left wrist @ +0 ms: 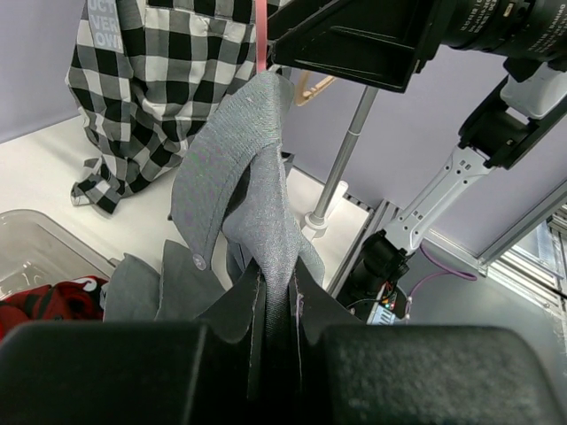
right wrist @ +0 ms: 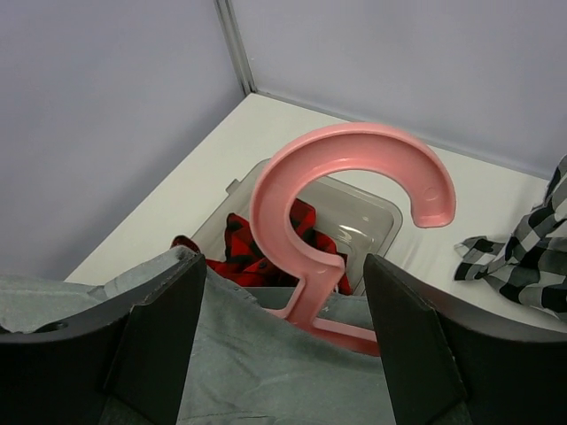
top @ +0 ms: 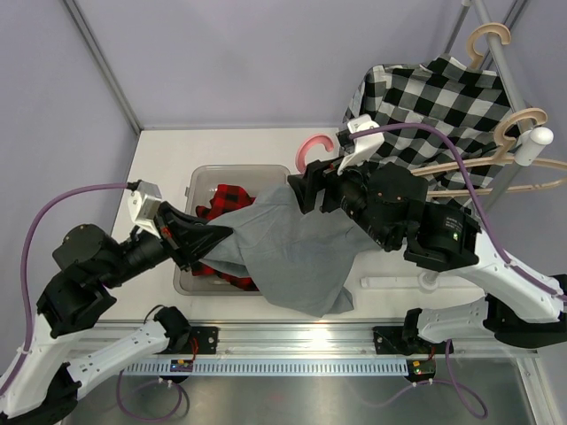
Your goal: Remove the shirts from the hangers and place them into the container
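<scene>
The grey shirt is plain, soft and creased, stretched like a sagging sheet between the two arms. In the left wrist view its collar and a small button stand up in a fold.

The left gripper is clamped tight on one edge of the shirt, the cloth pinched between its nearly closed fingers. Seen from above and reckoned from the shirt's middle, that grip sits at 9 o'clock. The right gripper is at 12 o'clock, by the collar end. Its jaws stand wide apart and hold nothing. The pink hanger rises between them with a gap on either side, its hook curling upward and its lower part lying against the grey cloth.

The shirt's left part drapes over the container, a translucent bin at 10 o'clock, and the red-and-black plaid shirt lies inside it. The black-and-white checked shirt hangs at 2 o'clock on a tan hanger. A second tan hanger, its arms bare, is just beside it on the rack pole.

The table is white and the walls are pale lilac. An aluminium rail runs along the near edge at 6 o'clock.
</scene>
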